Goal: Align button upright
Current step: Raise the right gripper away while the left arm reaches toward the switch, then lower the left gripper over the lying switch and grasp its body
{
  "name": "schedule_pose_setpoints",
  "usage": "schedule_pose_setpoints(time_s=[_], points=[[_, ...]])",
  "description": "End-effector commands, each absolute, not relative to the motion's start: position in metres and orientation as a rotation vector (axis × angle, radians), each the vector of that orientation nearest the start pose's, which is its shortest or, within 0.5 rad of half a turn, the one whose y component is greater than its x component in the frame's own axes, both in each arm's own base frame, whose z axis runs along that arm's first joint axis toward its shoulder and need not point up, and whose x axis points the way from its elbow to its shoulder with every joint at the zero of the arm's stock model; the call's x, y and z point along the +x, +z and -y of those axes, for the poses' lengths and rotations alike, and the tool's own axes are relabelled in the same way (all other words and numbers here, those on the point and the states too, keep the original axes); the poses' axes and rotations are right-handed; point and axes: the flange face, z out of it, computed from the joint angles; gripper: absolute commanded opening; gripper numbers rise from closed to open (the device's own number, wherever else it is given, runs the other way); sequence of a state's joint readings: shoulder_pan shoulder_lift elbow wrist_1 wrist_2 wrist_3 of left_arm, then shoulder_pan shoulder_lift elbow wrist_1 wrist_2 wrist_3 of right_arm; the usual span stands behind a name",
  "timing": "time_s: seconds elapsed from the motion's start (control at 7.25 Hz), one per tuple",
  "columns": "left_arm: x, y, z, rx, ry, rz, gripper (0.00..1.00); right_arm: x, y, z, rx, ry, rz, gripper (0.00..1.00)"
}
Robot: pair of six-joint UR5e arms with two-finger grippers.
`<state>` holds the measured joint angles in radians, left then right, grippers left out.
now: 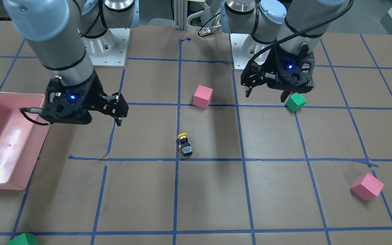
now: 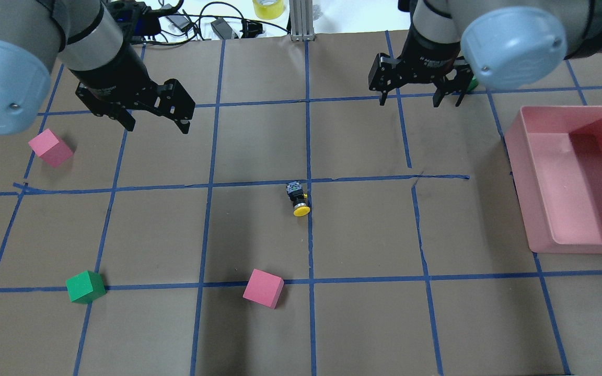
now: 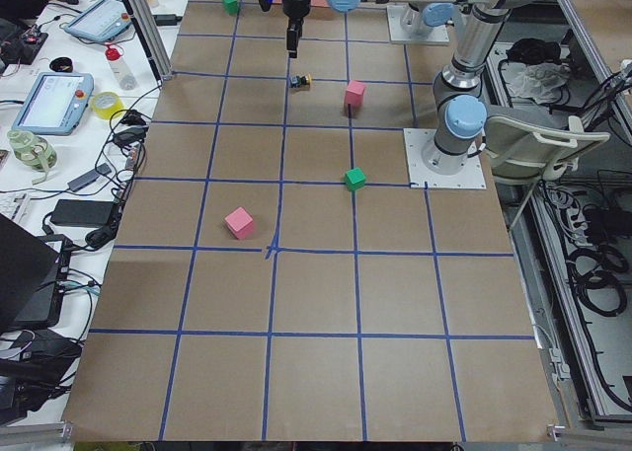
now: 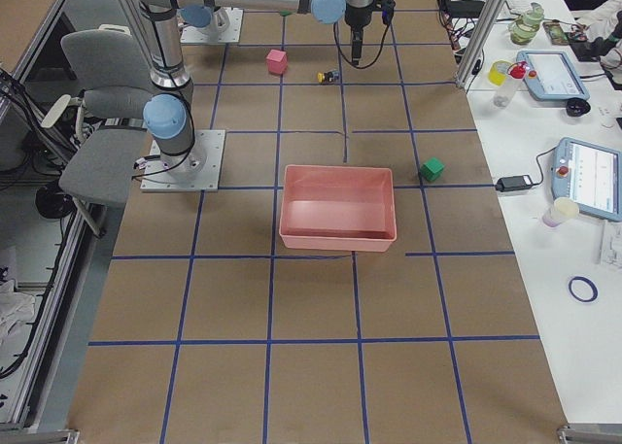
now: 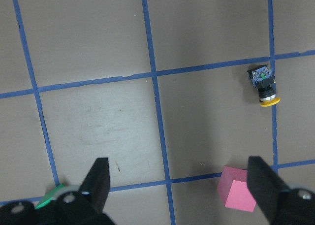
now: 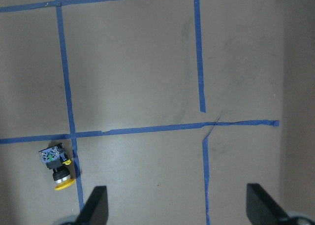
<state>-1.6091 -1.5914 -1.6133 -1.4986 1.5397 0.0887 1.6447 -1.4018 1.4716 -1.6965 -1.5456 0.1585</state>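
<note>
Seen from overhead, the button [image 2: 299,198] lies mid-table [image 2: 363,324]. From it, the bin [image 2: 572,248] is at three o'clock, one cube [image 2: 263,288] at seven, a second cube [image 2: 85,286] at eight, and a third cube [image 2: 51,148] at nine.

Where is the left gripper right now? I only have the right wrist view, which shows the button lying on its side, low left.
Observer: The left gripper hovers open above the table, off to the robot's left of the button, holding nothing.
Operator: Anything near the button?
Observer: Nearest is a pink cube, on the robot's side of the button and clearly apart from it.
Operator: And the bin?
Observer: The pink bin sits out on the robot's right, far from the button.
</note>
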Motion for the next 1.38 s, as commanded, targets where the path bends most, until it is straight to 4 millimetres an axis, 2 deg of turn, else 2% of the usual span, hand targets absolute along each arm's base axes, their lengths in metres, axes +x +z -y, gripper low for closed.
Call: schedule_pose_setpoints(time_s=[0.0,0.14,0.28,0.41,0.69,0.83,1.1,1.24], points=[[-0.224,0.421,0.469,0.14,-0.027,-3.167,1.0,0.161,0.504,0.559,0.173,-0.075,-3.108,1.0],[-0.245,0.401,0.462,-0.111,-0.097,-3.183,1.0,0.16,0.509,0.556,0.174,-0.087,-3.111,1.0],[-0.255,0.375,0.45,-0.225,-0.131,-3.169,1.0,0.162,0.506,0.553,0.171,-0.076,-3.112,1.0],[-0.267,0.346,0.437,-0.342,-0.277,-3.063,1.0,0.16,0.506,0.553,0.173,-0.076,-3.126,1.0],[-0.304,0.294,0.417,-0.561,-0.433,-3.02,1.0,0.16,0.506,0.551,0.173,-0.076,-3.128,1.0],[-0.325,0.273,0.408,-0.533,-0.45,-3.01,0.92,0.16,0.504,0.551,0.173,-0.071,-3.127,1.0],[-0.359,0.239,0.403,-0.55,-0.657,-2.965,0.91,0.161,0.501,0.551,0.177,-0.063,-3.122,1.0],[-0.371,0.229,0.401,-0.536,-0.748,-2.976,0.91,0.161,0.502,0.551,0.184,-0.065,-3.12,1.0]])
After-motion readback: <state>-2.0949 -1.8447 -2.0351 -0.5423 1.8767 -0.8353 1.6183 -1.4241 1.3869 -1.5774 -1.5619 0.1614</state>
